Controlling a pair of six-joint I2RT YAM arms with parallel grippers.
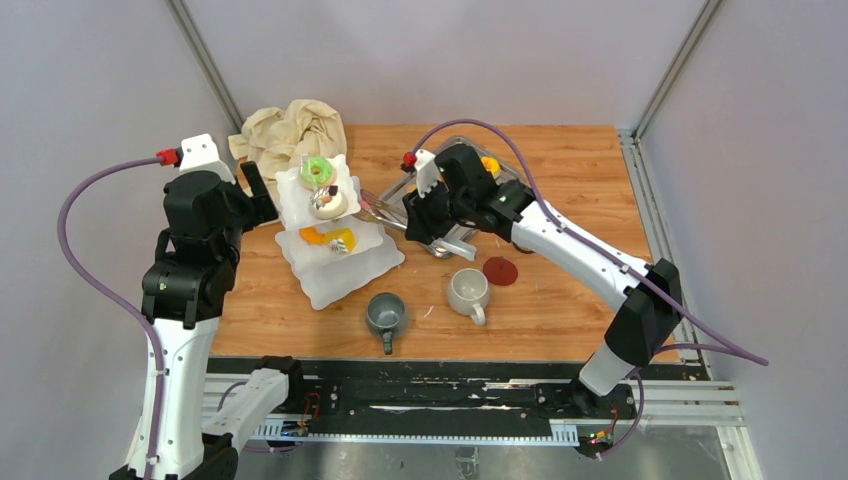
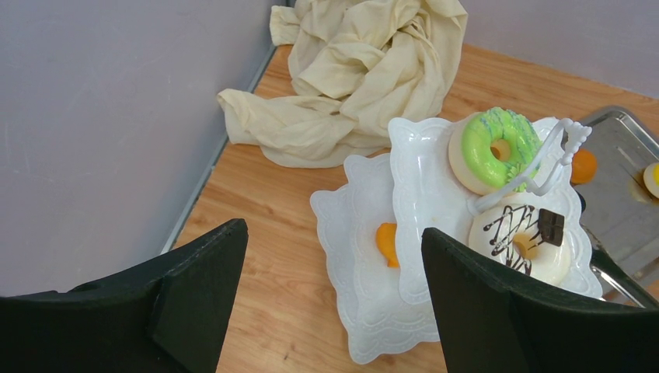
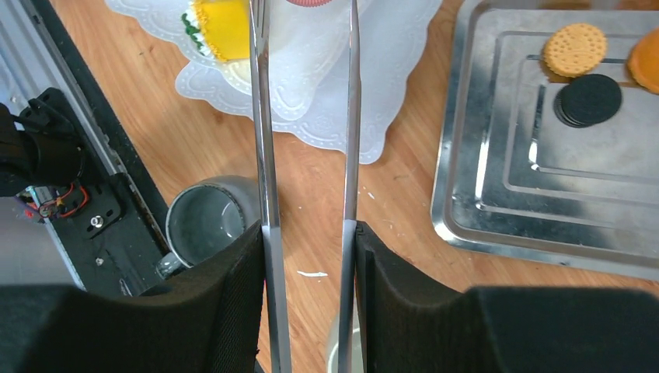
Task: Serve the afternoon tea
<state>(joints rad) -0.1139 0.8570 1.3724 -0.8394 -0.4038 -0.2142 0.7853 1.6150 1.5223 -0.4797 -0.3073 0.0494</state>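
Grey walls (image 1: 100,80) enclose the wooden bench (image 1: 560,290), with a beige cloth (image 1: 290,130) at its far left. The left pincer (image 2: 334,237) is released; the right pincer (image 3: 308,233) is grasping steel tongs (image 3: 264,116).

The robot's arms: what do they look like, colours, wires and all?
Both the left arm and the right arm have smooth white tubular segments joined by chunky black joints. A purple cable loops out to each wrist, ending in a red plug beside a small white box. Each arm ends in two flat black wedge-shaped fingers.
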